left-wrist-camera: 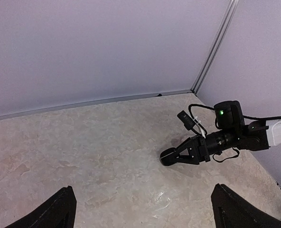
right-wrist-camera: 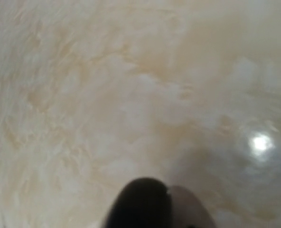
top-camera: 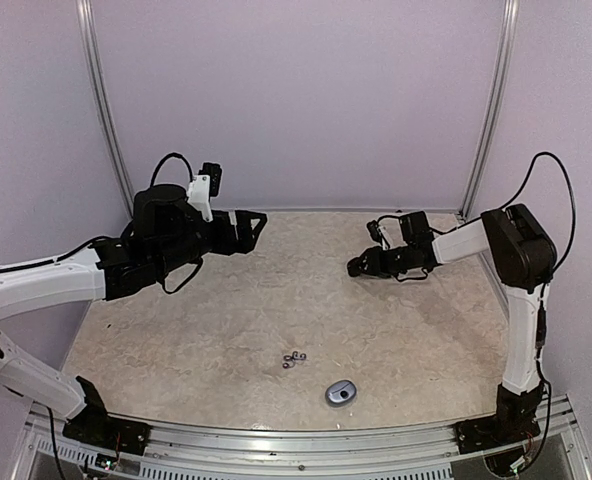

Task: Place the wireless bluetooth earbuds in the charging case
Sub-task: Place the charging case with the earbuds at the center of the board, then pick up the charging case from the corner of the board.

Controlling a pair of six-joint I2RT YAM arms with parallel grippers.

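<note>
Beige, marbled desk (top-camera: 176, 340) fills the top view, and I take the charging case (top-camera: 341, 392) as my mark: a small greyish oval lying near the front edge of the desk. The earbuds (top-camera: 294, 359) lie on the desk in a tight little cluster just beside the case, up and to its left in the picture, not touching it. They are too small for me to count. My left claw (top-camera: 254, 228) hangs well apart from the case, far back and to its left, with its jaws spread wide. My right claw (top-camera: 360, 266) is also far back from the case, a little to its right, low over the desk, and it looks narrow.

From the left wrist I see my own two fingers (left-wrist-camera: 60, 209) at the bottom corners, wide apart, with the desk showing between them. Across from them the right claw points toward this camera. I cannot tell whether its tips quite meet.

From the right wrist everything is blurred: pale desk close up, a bright glare spot (right-wrist-camera: 260, 142), and one dark rounded thing at the bottom edge. I cannot read the gap from here.
</note>
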